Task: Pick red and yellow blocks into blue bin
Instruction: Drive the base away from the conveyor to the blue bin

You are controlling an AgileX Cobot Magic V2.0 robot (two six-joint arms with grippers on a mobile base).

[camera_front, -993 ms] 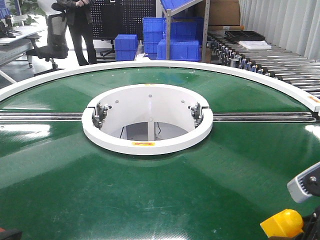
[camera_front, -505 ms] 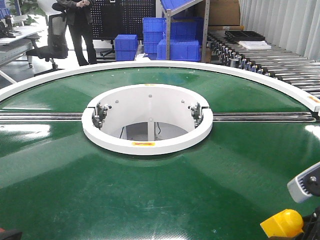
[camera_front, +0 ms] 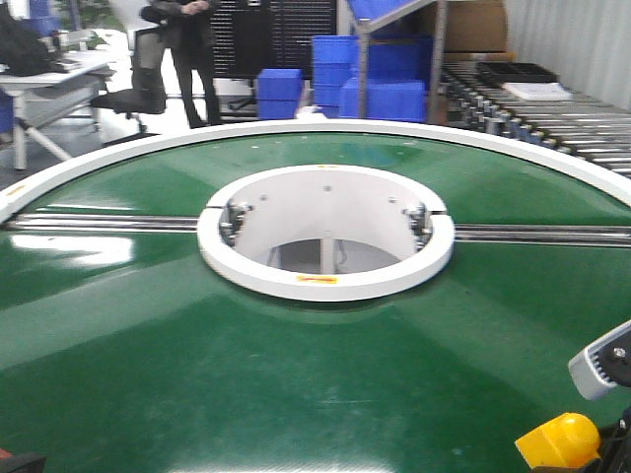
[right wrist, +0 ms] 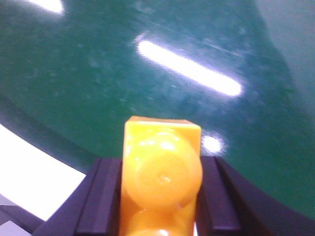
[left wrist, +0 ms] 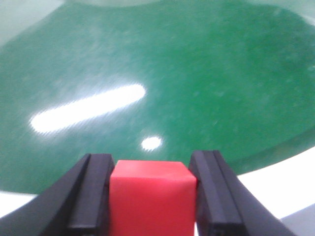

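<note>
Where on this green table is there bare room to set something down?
Bare: the green surface between the white centre ring and the near edge. Crowded: near corners, where left gripper grips red cube, right gripper grips yellow brick.

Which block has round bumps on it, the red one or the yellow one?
The yellow block, gripped by the right gripper. The red block in the left gripper is a plain smooth cube.

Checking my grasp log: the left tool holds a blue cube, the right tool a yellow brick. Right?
No: the left wrist view shows the left tool shut on a red cube, not blue. The right tool does hold the yellow brick.
</note>
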